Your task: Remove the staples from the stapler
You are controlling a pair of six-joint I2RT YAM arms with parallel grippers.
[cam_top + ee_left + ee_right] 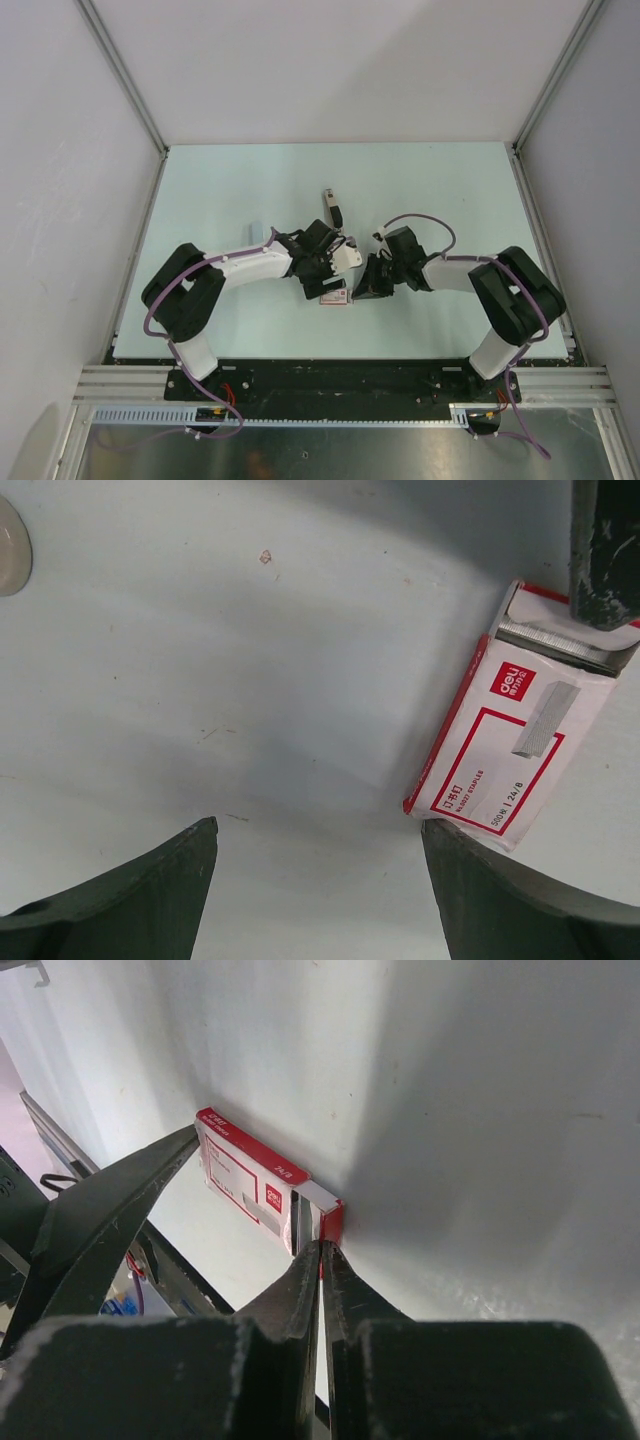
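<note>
Overhead view: the stapler [332, 207] lies on the table [450, 200] just beyond the two wrists, touched by neither arm. No loose staples can be made out there. A small grey-blue item [256, 232] sits beside the left arm; its identity cannot be told.

Left wrist view only: the left gripper [318, 830] stands wide with nothing between its fingers. A red-and-white box [500, 750] lies flat to its right. The box's end is open, showing a staple strip [555, 643], and a dark finger of the other arm rests on that end.

Right wrist view only: the right gripper [320, 1248] has its jaws drawn almost together, tips at the box's open end. Whether they pinch anything cannot be told.

Surface: pale, matt and lightly scuffed. White panels [330, 70] enclose three sides.

Count: two arms, one stapler, one box.
</note>
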